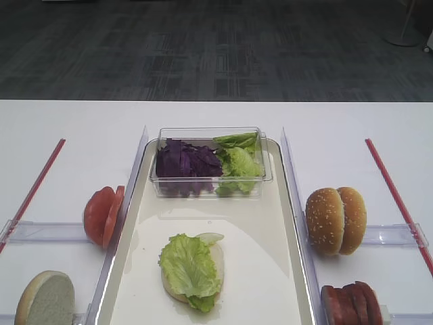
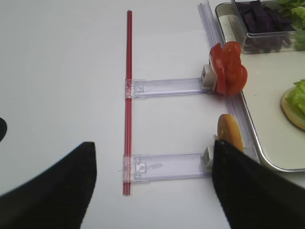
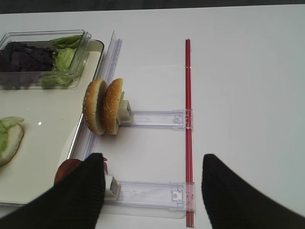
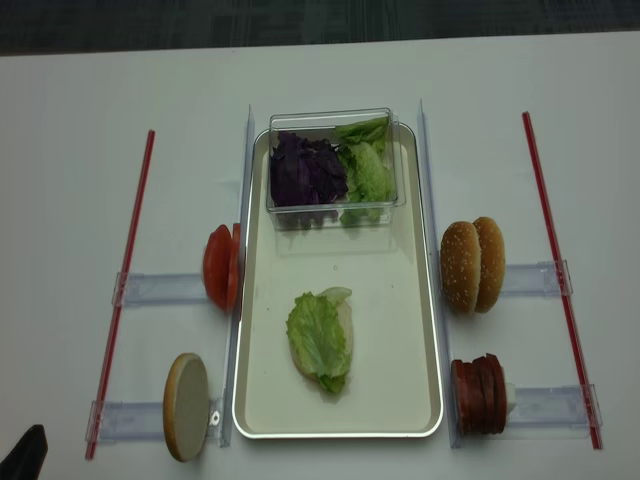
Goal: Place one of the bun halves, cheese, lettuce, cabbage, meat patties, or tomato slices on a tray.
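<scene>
Two layers, a bun half (image 4: 340, 345) under lettuce (image 4: 317, 338), lie on the tray (image 4: 400, 300). I'd fetch the meat patties (image 4: 478, 394) at four o'clock; both grippers' jaws spread, grasping nothing.

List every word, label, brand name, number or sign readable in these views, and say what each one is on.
None: no view shows readable text.
The tray, the clear box of cabbage and lettuce, the sesame bun halves, the clear plastic holders and the red strips carry no print or label.
</scene>
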### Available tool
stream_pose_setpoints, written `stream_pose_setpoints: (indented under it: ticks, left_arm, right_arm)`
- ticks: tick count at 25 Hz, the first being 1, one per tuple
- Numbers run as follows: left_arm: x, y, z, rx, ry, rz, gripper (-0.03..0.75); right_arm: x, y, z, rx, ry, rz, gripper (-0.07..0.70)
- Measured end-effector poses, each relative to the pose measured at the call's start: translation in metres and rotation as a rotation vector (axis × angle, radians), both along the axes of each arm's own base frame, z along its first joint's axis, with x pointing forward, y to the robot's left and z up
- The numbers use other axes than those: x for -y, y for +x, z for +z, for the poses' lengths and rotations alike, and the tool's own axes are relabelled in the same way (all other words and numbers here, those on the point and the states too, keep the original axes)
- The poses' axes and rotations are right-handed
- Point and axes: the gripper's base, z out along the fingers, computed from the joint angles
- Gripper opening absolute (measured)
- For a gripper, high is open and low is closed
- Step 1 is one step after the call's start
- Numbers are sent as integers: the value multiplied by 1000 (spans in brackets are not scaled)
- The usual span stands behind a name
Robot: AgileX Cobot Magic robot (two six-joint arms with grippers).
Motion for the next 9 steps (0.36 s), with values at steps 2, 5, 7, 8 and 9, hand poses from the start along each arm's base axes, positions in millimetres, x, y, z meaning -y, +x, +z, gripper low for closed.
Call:
stream_pose_setpoints:
  ticks: [2,5,7,8,9]
  left_arm:
    - [0,0,0,0,0,0,486]
    - [0,0,0,0,0,0,486]
    - [0,0,0,0,-1,1,486]
    - [0,0,0,0,-1,1,486]
    - [0,0,0,0,-1,1,486]
  right_arm:
    - [0,0,0,0,0,0,470]
    - [0,0,0,0,0,0,470]
    - [0,0,0,0,0,0,470]
    - [0,0,0,0,0,0,470]
    - [0,0,0,0,0,0,470]
